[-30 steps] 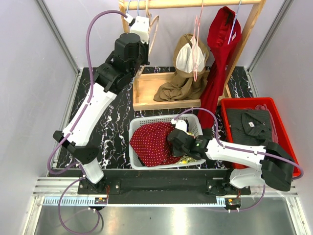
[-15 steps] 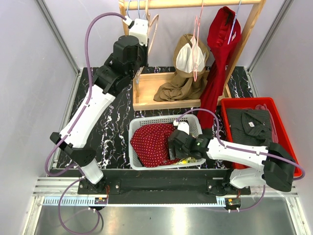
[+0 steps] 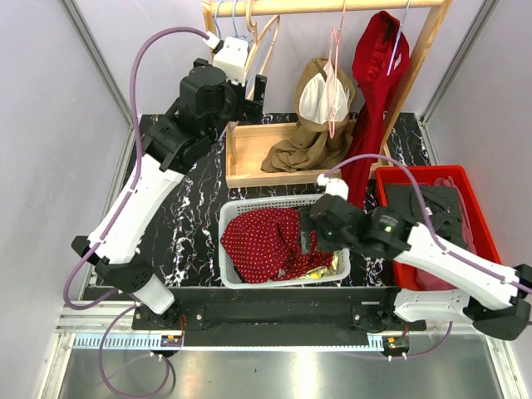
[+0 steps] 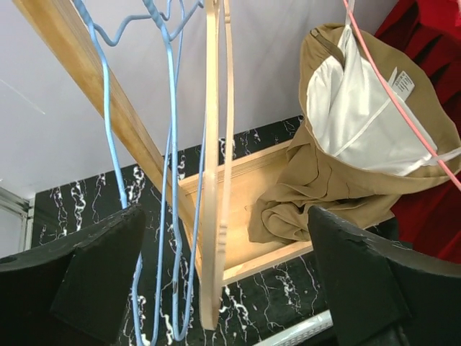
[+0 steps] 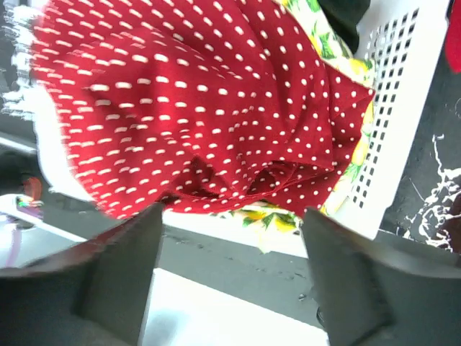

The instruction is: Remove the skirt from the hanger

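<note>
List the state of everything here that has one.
Polka-dot skirt: off the hanger, crumpled in the white basket.
Wooden hanger: bare, on the rail.
Left gripper: open, by wooden hanger.
Right gripper: open, above skirt.
Tan garment: hung on pink hanger.
Red garment: hanging.

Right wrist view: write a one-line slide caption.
Open right gripper over the red polka-dot skirt lying in the white basket.

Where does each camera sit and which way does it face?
Top external: high behind the robot, looking down on table and both arms.
Left wrist: up by the rack, facing the wooden hanger, its open fingers framing it.
Right wrist: over the basket, facing down at the skirt, its fingers blurred.
Shared: hanger and skirt also show from above.
</note>
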You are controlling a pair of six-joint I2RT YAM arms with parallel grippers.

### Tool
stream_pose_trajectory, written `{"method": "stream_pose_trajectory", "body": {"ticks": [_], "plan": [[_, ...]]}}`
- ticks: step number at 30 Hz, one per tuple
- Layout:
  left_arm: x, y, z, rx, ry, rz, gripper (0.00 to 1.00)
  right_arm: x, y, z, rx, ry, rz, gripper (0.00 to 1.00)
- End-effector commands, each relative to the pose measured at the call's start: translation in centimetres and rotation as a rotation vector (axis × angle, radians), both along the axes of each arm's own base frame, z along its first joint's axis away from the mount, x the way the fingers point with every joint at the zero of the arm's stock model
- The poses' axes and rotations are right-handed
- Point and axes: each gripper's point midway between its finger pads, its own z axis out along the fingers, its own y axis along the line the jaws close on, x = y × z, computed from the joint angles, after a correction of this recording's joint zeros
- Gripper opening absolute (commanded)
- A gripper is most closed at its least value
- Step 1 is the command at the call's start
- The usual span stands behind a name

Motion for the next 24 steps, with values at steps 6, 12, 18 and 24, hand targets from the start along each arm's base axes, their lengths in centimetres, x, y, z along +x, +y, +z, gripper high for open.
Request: {"method": "stream_pose_trajectory", "body": {"ticks": [6, 12, 18, 24], "plan": [[-3.3, 0.9, 3.5, -0.024, -0.09, -0.069, 0.99, 1.0, 7.1, 8.2, 0.352, -0.142, 0.172, 0.0], [-3.7, -0.1, 3.3, 0.002, -0.098, -0.089, 0.99, 0.7, 14.2, 4.5, 0.486, -0.092, 0.352, 0.0], [-3.2, -2.6, 4.4, -0.014, -0.121, -0.129, 0.99, 2.2, 14.5, -1.9, 0.522, 0.033, 0.293, 0.0], [-2.3, -5.3, 6.4, -0.071, -0.167, -0.171, 0.99, 2.8, 8.4, -12.7, 0.467, 0.294, -0.014, 0.0]]}}
